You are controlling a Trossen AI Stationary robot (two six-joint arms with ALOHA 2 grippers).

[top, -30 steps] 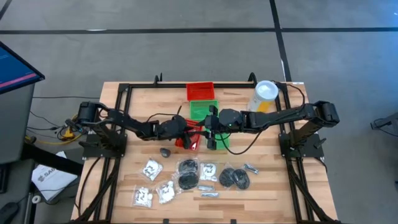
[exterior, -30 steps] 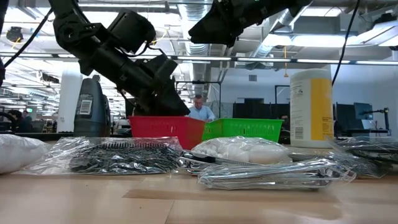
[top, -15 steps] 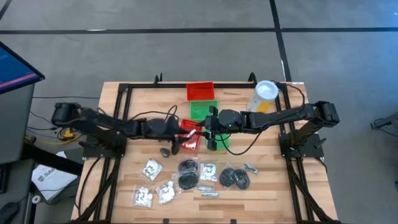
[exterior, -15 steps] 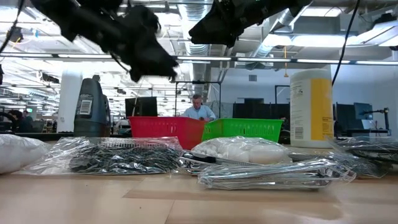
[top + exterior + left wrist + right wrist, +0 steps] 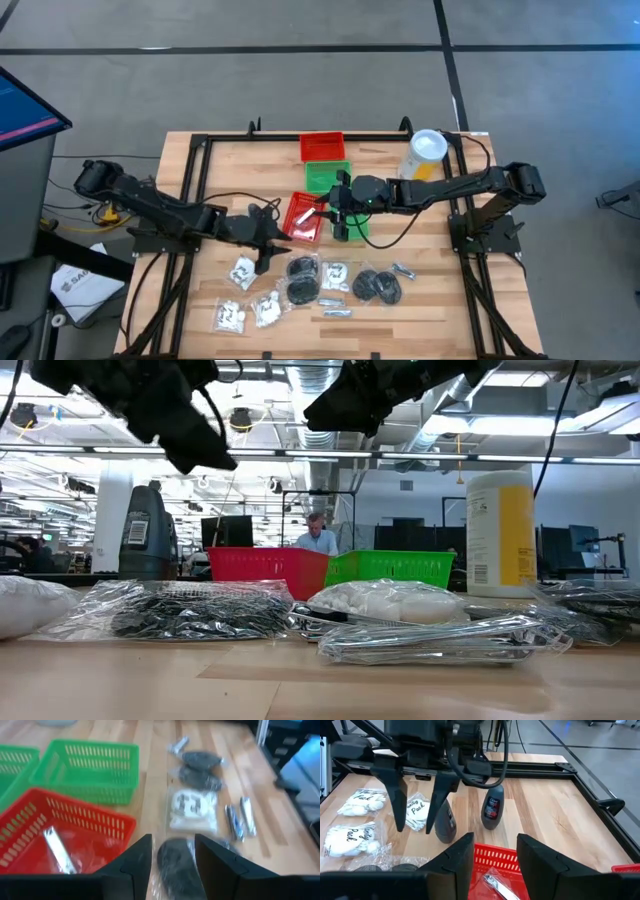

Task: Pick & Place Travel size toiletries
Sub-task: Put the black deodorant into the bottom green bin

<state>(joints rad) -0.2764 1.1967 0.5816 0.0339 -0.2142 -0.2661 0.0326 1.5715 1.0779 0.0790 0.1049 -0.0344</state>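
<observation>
Red mesh basket (image 5: 305, 217) is holding one slim silvery sachet (image 5: 58, 851); the left gripper (image 5: 265, 254), fingers parted and empty, is swinging away toward the small dark grey roll-on piece (image 5: 493, 811). Right gripper (image 5: 340, 222), parted and empty, is hovering by the green mesh basket (image 5: 357, 226).

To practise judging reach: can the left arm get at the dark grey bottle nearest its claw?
Probably yes. The left claw hangs open right beside the dark grey bottle, and nothing stands between them.
</observation>
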